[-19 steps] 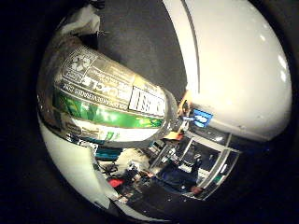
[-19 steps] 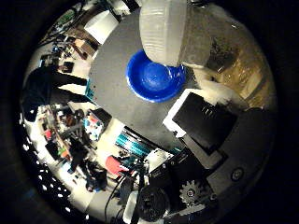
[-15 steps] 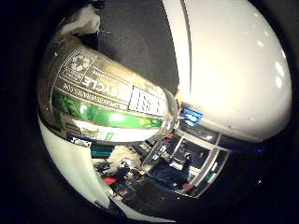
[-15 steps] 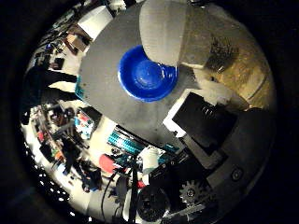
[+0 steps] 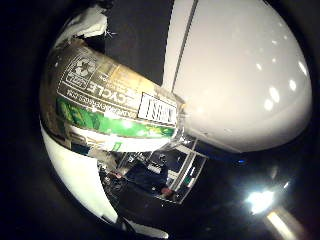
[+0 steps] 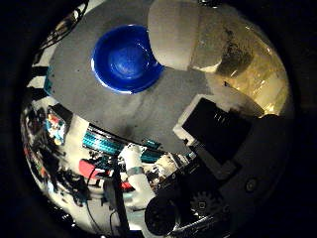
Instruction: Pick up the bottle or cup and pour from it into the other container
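Note:
A clear plastic bottle point(image 5: 115, 112) with a green and white label lies close against my palm, held by my hand point(image 6: 223, 144). A white finger of my hand shows in the thumb side view, overlapping the rim of a blue bowl point(image 6: 124, 59). The bowl stands on a grey table point(image 6: 148, 114) below. Black and white finger parts wrap beside the bottle.
The table's teal-trimmed edge point(image 6: 109, 141) borders a cluttered room area with equipment. A large white rounded surface point(image 5: 240, 75) fills much of the little finger side view.

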